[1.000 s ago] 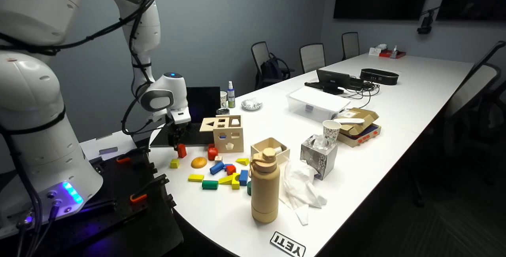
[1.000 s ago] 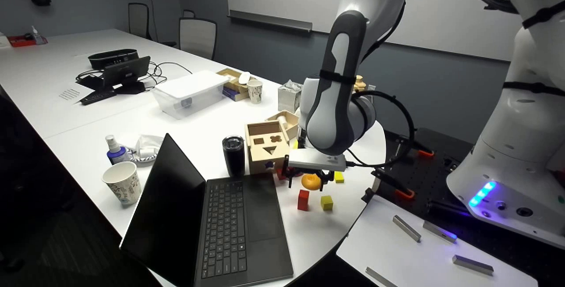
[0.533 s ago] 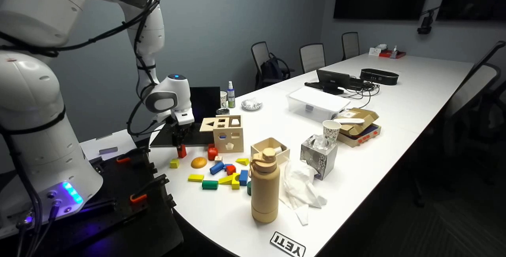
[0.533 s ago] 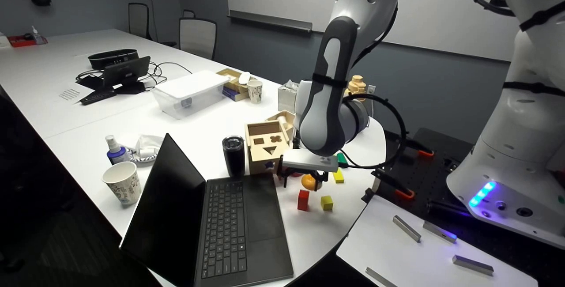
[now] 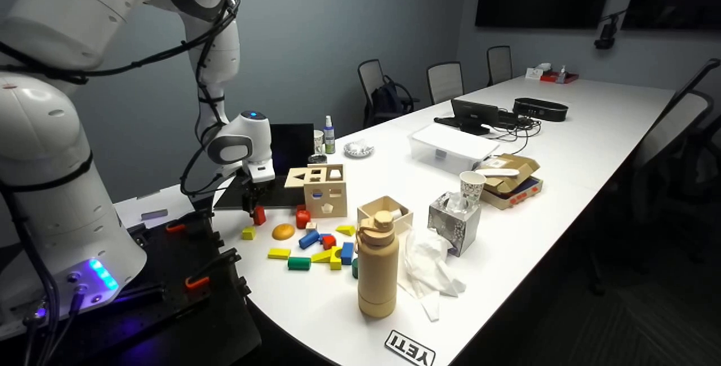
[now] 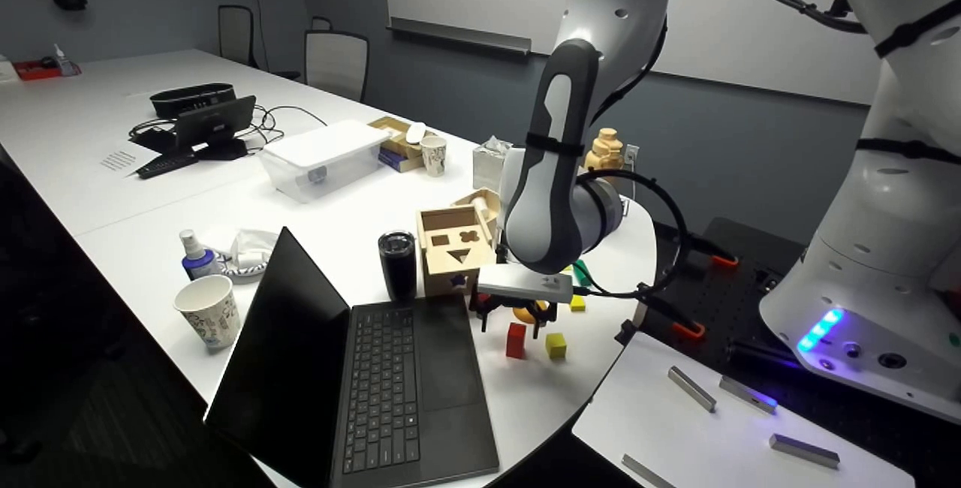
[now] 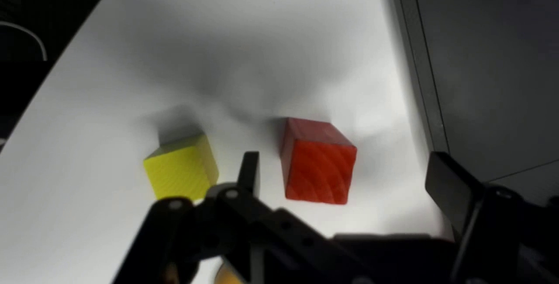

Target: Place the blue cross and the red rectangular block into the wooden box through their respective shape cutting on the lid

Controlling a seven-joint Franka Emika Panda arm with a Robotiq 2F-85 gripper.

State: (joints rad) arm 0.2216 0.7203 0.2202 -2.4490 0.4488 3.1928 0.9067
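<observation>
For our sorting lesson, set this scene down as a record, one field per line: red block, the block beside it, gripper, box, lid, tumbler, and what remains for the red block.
Red block: upright on the white table
Neighbour: yellow block, apart from it
Gripper: open, nothing held; the wrist view shows the red block between its jaws, a gap either side
Wooden box: on the table, cut-outs in its side
Lid: overhangs one side of the box; triangular cut-out visible
Tumbler: dark, beside the box
Remaining: red block not yet in the box
</observation>
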